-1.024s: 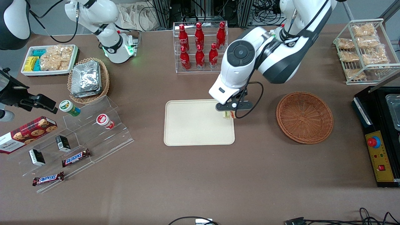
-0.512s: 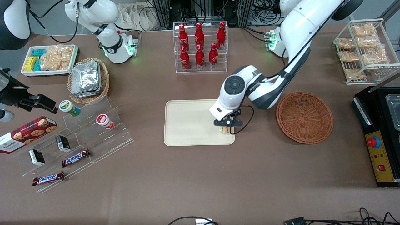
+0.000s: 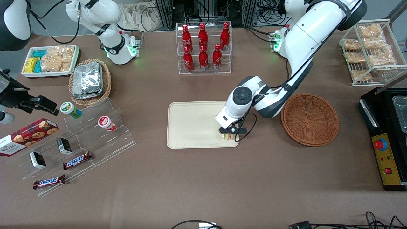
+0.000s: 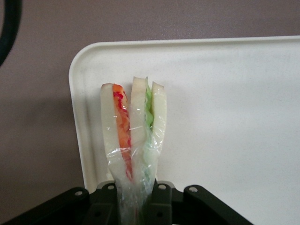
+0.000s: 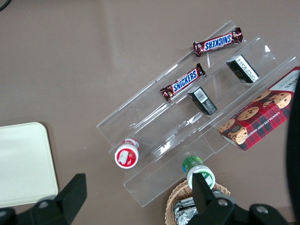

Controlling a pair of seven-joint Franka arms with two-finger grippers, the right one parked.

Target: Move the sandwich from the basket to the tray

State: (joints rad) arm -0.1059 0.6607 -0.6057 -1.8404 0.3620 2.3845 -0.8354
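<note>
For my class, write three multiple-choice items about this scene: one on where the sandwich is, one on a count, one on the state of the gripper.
1. Where is the sandwich?
A. in the brown basket
B. over a corner of the tray
C. on the bare table

2. How many red bottles stand in the clear rack?
A. four
B. six
C. eight

3. What is the gripper doing?
A. gripping the sandwich
B. open and empty
C. gripping a bottle

Answers: 1 B, the wrist view shows tray under it; 2 B, two rows of three; 3 A, the wrapped wedge sits between the fingers.
</note>
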